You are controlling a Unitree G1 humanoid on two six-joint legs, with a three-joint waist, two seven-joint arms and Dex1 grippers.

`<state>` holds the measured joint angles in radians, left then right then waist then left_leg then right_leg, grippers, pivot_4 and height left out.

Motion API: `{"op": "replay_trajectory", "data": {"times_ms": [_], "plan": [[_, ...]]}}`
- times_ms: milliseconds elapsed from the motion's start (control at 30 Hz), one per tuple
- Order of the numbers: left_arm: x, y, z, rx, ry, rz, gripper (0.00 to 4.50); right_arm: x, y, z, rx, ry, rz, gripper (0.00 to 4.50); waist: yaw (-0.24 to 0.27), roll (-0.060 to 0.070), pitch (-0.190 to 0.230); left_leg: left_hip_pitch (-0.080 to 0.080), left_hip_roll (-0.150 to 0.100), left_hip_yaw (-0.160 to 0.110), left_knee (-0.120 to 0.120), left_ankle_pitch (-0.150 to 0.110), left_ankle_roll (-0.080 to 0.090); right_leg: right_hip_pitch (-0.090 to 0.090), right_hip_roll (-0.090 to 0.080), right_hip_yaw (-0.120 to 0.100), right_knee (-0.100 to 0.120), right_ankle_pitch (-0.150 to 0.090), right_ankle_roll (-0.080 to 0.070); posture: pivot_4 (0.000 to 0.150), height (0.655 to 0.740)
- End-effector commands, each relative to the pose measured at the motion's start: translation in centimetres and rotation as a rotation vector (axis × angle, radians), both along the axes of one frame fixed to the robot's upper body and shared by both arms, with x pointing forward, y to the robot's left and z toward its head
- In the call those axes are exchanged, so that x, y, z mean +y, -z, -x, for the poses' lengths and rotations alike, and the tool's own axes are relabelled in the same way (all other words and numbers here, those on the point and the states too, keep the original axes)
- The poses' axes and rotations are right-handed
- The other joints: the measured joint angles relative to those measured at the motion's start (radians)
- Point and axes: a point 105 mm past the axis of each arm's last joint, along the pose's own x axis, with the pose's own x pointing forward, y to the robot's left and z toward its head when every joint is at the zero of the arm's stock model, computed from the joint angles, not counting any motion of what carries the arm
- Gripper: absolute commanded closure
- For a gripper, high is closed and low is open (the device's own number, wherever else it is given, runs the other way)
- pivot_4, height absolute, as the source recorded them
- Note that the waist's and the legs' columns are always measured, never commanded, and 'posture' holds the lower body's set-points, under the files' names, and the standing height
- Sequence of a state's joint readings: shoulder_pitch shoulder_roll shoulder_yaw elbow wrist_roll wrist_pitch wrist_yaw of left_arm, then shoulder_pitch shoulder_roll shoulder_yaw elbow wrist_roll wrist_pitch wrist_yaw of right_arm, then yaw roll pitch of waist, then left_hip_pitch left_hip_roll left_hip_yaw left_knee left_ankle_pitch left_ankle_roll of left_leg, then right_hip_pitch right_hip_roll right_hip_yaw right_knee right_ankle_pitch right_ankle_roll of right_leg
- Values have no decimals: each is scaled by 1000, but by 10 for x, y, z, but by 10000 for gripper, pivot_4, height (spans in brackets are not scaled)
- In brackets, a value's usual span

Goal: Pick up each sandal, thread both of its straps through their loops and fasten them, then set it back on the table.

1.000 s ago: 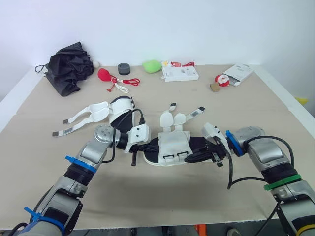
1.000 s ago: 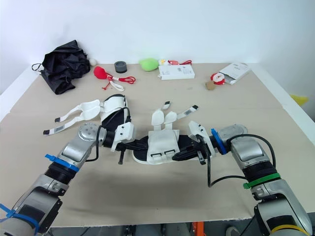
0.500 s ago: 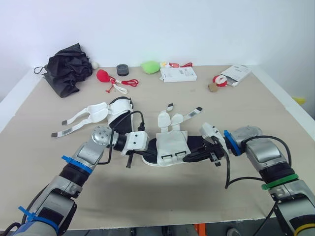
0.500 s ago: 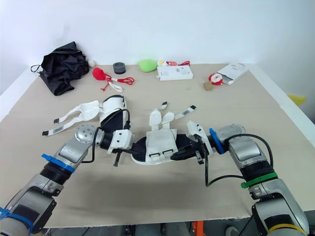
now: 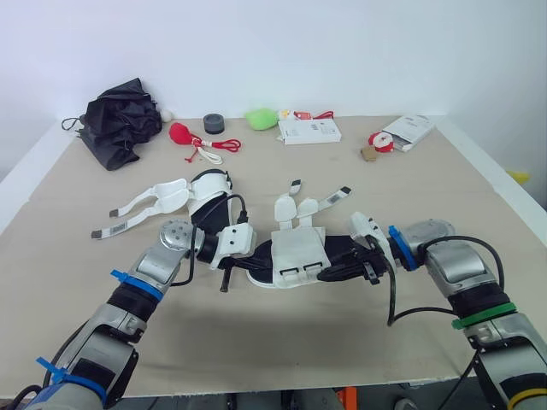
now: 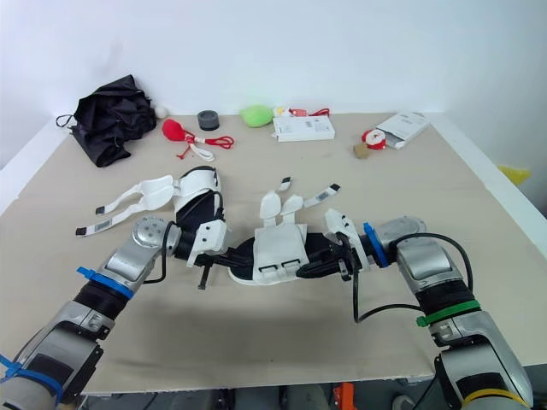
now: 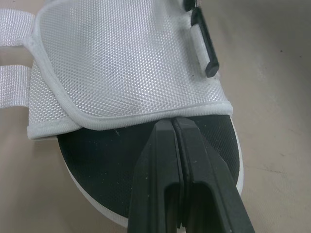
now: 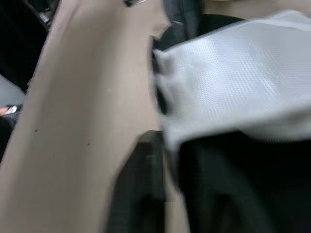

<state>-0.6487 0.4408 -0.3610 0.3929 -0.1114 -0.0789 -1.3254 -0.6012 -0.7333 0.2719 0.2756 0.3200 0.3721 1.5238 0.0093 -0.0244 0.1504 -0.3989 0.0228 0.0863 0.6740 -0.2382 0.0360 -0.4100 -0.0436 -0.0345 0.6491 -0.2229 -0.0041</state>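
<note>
A white-mesh sandal (image 5: 299,252) with a black footbed lies mid-table, its two straps (image 5: 318,201) loose and pointing away from me. My left gripper (image 7: 173,124) is shut. Its joined tips rest on the footbed right at the edge of the mesh upper (image 7: 121,63), at the sandal's left end (image 5: 259,257). My right gripper (image 5: 338,272) comes in from the other end and is slightly open at the sandal's edge, one finger (image 8: 143,184) alongside the white upper. A second sandal (image 5: 203,190) lies behind to the left with its straps (image 5: 137,212) spread out.
Along the table's back sit a black bundle of cloth (image 5: 120,115), a red object with cord (image 5: 184,132), a black roll (image 5: 213,123), a green object (image 5: 261,116), a white box (image 5: 309,130) and an open carton (image 5: 408,130). The table's front edge (image 5: 282,389) is near.
My left gripper has dipped slightly toward the sandal's left end. The right gripper and the sandal stay where they were; the view has shifted a little.
</note>
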Motion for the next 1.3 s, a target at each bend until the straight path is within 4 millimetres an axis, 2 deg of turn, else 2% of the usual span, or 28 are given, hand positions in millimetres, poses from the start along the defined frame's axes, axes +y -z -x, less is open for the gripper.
{"op": "replay_trajectory", "data": {"times_ms": [33, 133, 167, 300, 333, 433, 500, 533, 600, 667, 767, 833, 1033, 1300], "plan": [[20, 38, 3, 105, -36, -154, 45000, -14, -6, 5, 21, 3, 22, 15884, 0, 0, 0, 0, 0, 0, 0, 0, 0, 0, 0, 0, 0, 0, 0, 1500, 7400], [20, 37, 1, 93, -30, -157, 45000, -22, -10, 8, 21, 23, 25, 1280, -1, 0, 0, 0, 0, 0, 0, 0, 0, 0, 0, 0, 0, 0, 0, 1500, 7400], [20, 37, 0, 90, -26, -157, 45000, -26, -11, 10, 16, 32, 26, 219, -1, 0, 0, 0, 0, 0, 0, 0, 0, 0, 0, 0, 0, 0, 0, 1500, 7400], [18, 35, 0, 73, -10, -156, 45000, -43, -34, 12, -6, 100, -21, 219, 0, 0, 0, 0, 0, 0, -1, 0, 0, 0, 0, 0, 0, 0, 0, 1500, 7400], [18, 34, 0, 72, -9, -153, 45000, -46, -46, 8, -17, 141, -71, 219, -1, 0, 0, 0, 0, 0, -1, 0, 0, 0, 0, 0, 0, 0, 0, 1500, 7400], [16, 33, 1, 70, -11, -137, 45000, -49, -92, -7, -46, 250, -264, 219, -3, 2, 0, 0, 1, 1, -1, 0, 0, -1, 0, 0, 0, 0, 0, 1500, 7400], [14, 33, 2, 70, -4, -130, 45000, -50, -121, -27, -87, 367, -400, 219, -3, 3, 0, 0, 1, 1, -1, 0, 0, -1, 0, 0, 0, 1, 0, 1500, 7400], [13, 33, 4, 70, 2, -129, 45000, -50, -127, -39, -109, 433, -435, 219, -4, 3, -1, 0, 1, 1, -1, 0, 0, -1, 0, 0, -1, 1, 0, 1500, 7400], [13, 34, 5, 65, 13, -132, 45000, -50, -117, -60, -92, 559, -415, 219, -1, 1, -2, 0, 3, 2, -2, 0, 0, -1, 0, -1, -1, 2, -2, 1500, 7400], [12, 34, 5, 59, 18, -135, 45000, -46, -103, -68, -14, 604, -382, 219, 0, -2, -3, 0, 5, 2, -3, 0, -1, -1, 0, -4, -2, 1, -5, 1500, 7400], [10, 33, 5, 49, 23, -132, 45000, -33, -83, -64, 83, 571, -305, 219, 2, 1, -3, -5, 4, 4, -4, 0, -1, -6, -2, -4, -2, 4, -12, 1500, 7400], [8, 32, 5, 46, 22, -125, 45000, -25, -73, -57, 190, 530, -275, 219, 2, 3, -3, -10, 4, 5, -4, 0, -1, -10, -2, -2, -2, 5, -9, 1500, 7400], [8, 31, 6, 45, 20, -119, 45000, -9, -62, -58, 271, 484, -231, 219, 1, 3, -3, -11, 3, 6, -3, 0, 1, -11, -2, -2, -2, 3, -1, 1500, 7400], [10, 32, 8, 49, 11, -118, 45000, 13, -50, -70, 318, 461, -239, 219, -1, 3, -3, -10, 3, 6, -3, 1, 2, -11, -2, -1, -2, 4, -1, 1500, 7400]]}}
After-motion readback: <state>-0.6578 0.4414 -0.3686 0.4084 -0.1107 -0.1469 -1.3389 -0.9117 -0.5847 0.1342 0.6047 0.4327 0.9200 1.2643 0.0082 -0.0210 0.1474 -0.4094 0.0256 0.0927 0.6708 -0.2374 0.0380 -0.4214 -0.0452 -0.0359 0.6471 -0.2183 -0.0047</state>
